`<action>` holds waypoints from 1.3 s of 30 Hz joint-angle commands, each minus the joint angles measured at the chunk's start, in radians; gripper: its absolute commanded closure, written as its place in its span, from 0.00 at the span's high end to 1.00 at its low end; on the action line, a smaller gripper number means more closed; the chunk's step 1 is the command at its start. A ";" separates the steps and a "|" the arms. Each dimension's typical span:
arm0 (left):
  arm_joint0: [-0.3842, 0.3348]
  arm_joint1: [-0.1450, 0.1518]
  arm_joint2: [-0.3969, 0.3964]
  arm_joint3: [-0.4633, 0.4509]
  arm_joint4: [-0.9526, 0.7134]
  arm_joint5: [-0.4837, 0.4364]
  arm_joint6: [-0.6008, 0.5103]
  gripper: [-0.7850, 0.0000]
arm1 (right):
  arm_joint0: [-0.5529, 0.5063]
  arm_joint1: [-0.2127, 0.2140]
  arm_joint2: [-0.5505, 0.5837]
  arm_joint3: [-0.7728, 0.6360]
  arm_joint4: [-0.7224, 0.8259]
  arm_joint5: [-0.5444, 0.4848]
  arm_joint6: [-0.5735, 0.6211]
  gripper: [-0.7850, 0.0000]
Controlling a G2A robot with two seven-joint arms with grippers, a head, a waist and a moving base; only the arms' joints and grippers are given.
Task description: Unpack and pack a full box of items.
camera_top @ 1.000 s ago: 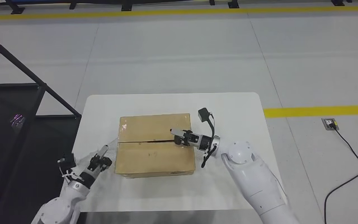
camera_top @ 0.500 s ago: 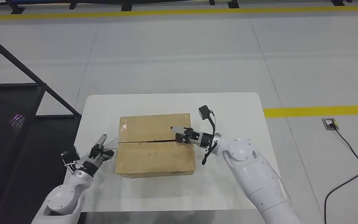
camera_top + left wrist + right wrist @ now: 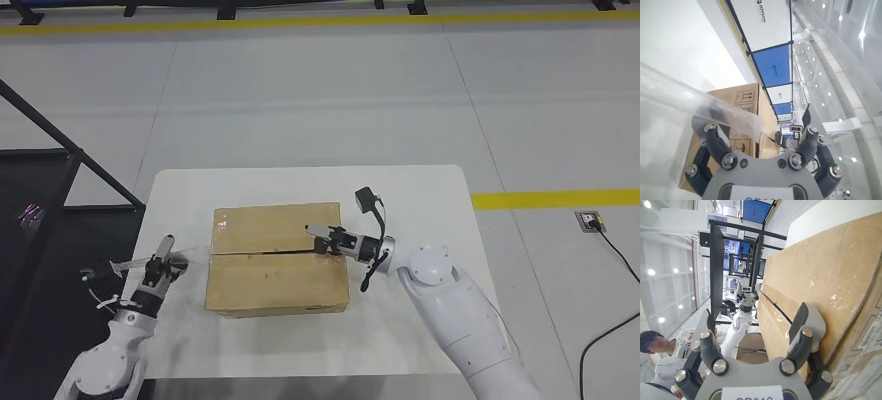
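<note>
Brown box [image 3: 275,262] sits shut on the desk [image 3: 420,200]. Right pincer [image 3: 318,238], spread, rests at the box's top seam. Left pincer [image 3: 160,260], spread beside the box, maybe has clear tape [image 3: 696,102] stuck on. Opening step: next, lift a flap.

Closed cardboard box [image 3: 278,262] on white table [image 3: 420,190]; right gripper [image 3: 318,240] over top seam; left gripper [image 3: 165,260] beside box.
</note>
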 commanded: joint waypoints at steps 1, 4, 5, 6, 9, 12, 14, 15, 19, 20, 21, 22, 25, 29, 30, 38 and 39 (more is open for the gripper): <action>0.020 0.000 -0.015 -0.034 0.033 -0.010 0.020 1.00 | 0.003 0.000 -0.002 0.003 0.003 -0.001 0.001 1.00; 0.042 0.000 -0.035 -0.075 0.075 -0.017 0.050 1.00 | 0.007 0.000 -0.006 0.010 0.006 -0.005 0.005 1.00; 0.048 -0.001 -0.040 -0.088 0.094 -0.020 0.063 1.00 | 0.008 0.000 -0.006 0.012 0.007 -0.006 0.005 1.00; 0.056 -0.001 -0.044 -0.103 0.111 -0.026 0.072 1.00 | 0.009 0.000 -0.007 0.014 0.010 -0.010 0.006 1.00; 0.081 -0.003 -0.056 -0.150 0.171 -0.040 0.103 1.00 | 0.010 0.000 -0.009 0.021 0.017 -0.019 0.007 1.00; 0.106 -0.005 -0.065 -0.193 0.226 -0.047 0.135 1.00 | 0.009 0.001 -0.008 0.027 0.027 -0.033 0.013 1.00; 0.116 -0.007 -0.064 -0.217 0.251 -0.049 0.143 1.00 | 0.008 0.003 -0.007 0.025 0.026 -0.041 0.015 1.00; 0.119 -0.008 -0.064 -0.226 0.259 -0.050 0.144 1.00 | 0.007 0.004 -0.005 0.021 0.025 -0.044 0.014 1.00; 0.122 -0.012 -0.058 -0.267 0.309 -0.043 0.155 1.00 | -0.003 0.010 0.002 -0.005 0.012 -0.051 0.009 1.00; 0.121 -0.013 -0.054 -0.276 0.316 -0.037 0.156 1.00 | -0.008 0.012 0.005 -0.013 0.010 -0.054 0.008 1.00; 0.120 -0.014 -0.050 -0.286 0.325 -0.030 0.153 1.00 | -0.012 0.014 0.009 -0.023 0.005 -0.059 0.006 1.00; 0.119 -0.015 -0.046 -0.294 0.333 -0.021 0.152 1.00 | -0.017 0.017 0.013 -0.032 -0.001 -0.065 0.003 1.00; 0.111 -0.018 -0.030 -0.321 0.360 0.005 0.146 1.00 | -0.051 0.028 0.040 -0.099 -0.021 -0.138 -0.018 1.00; 0.101 -0.024 -0.005 -0.341 0.387 0.032 0.145 1.00 | -0.132 0.051 0.096 -0.223 -0.026 -0.238 -0.001 1.00; 0.098 -0.025 0.001 -0.344 0.393 0.037 0.143 1.00 | -0.153 0.057 0.110 -0.255 -0.031 -0.249 0.004 1.00; 0.065 -0.034 0.055 -0.350 0.454 0.072 0.121 1.00 | -0.267 0.085 0.167 -0.414 -0.078 -0.240 -0.017 1.00; 0.064 -0.035 0.061 -0.351 0.461 0.074 0.120 1.00 | -0.273 0.087 0.170 -0.423 -0.079 -0.239 -0.018 1.00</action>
